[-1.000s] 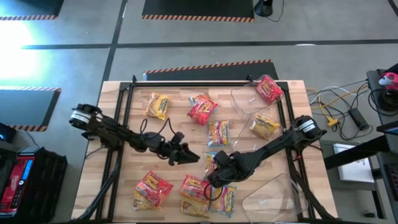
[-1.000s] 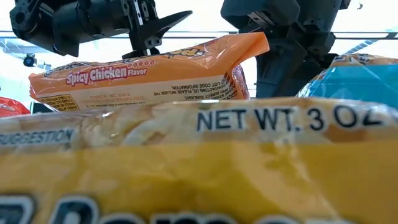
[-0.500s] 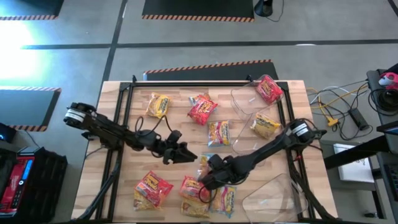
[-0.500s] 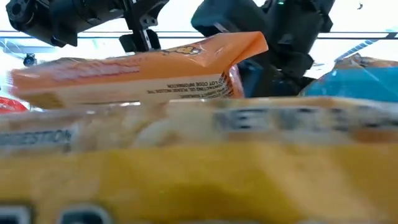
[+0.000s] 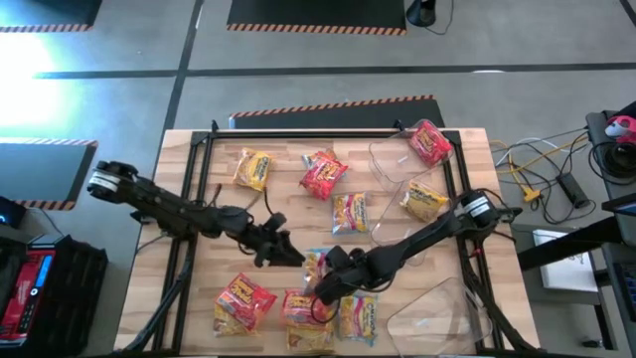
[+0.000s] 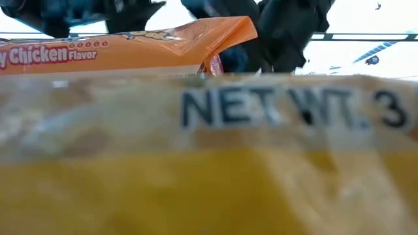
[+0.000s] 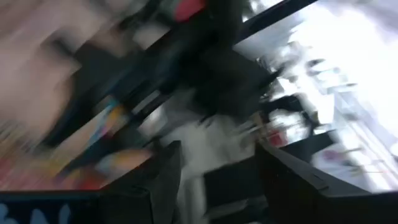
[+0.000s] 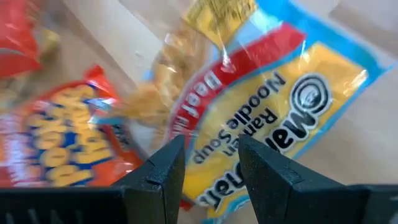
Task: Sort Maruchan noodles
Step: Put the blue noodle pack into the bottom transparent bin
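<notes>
both hands mid-table, only the right one low, left hand (image 5: 285, 251) open, right hand (image 5: 316, 289) holding a packet.

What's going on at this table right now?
Two robot arms are working over a wooden table strewn with Maruchan ramen packets. The right gripper is low over the near cluster, its fingers holding a blue-and-yellow beef packet, with an orange packet beside it. The left gripper hovers open just to the left of that cluster. A red packet and a yellow packet already lie in the clear tubs on the right.
</notes>
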